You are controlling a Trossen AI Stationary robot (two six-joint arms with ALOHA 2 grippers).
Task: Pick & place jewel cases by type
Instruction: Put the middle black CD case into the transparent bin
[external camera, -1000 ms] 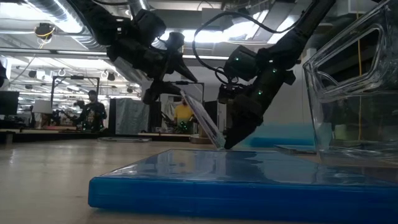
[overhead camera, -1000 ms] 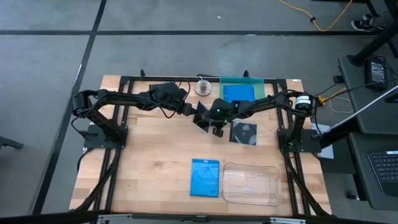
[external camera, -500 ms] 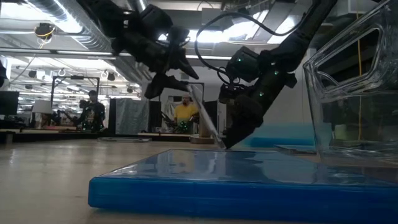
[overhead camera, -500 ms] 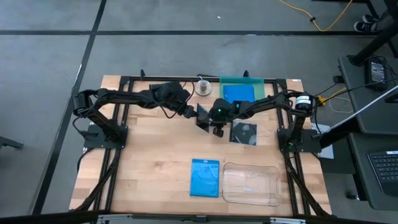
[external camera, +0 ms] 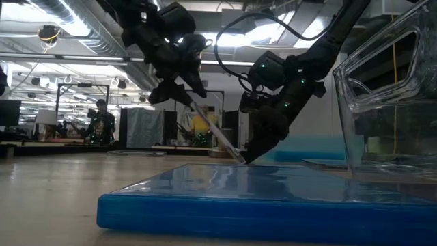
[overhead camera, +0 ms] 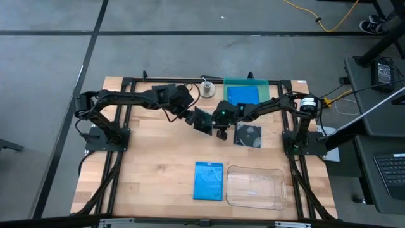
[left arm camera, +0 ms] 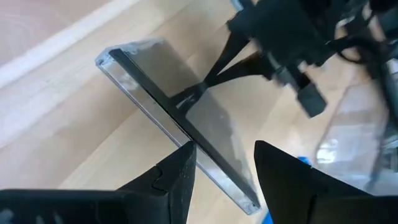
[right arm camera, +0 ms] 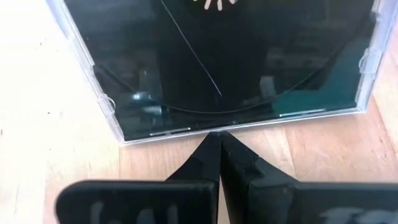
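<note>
Plainly, the left gripper has its fingers narrowed on the top edge of a dark case, seemingly pinching it. The right gripper has its fingers pressed together, their tip against the case's bottom edge. In the low view the case leans steeply at frame centre, its lower edge near the table.

Sorting looks partly done. At upper centre of the high view, one blue case lies in the teal tray. A second dark case lies flat right of centre. Another blue one waits at lower centre beside the clear tray, which shows no case. Other cases I cannot find.

Against the earlier frames, the held case leans further over, and the left gripper has moved only slightly. The right gripper has hardly shifted.
</note>
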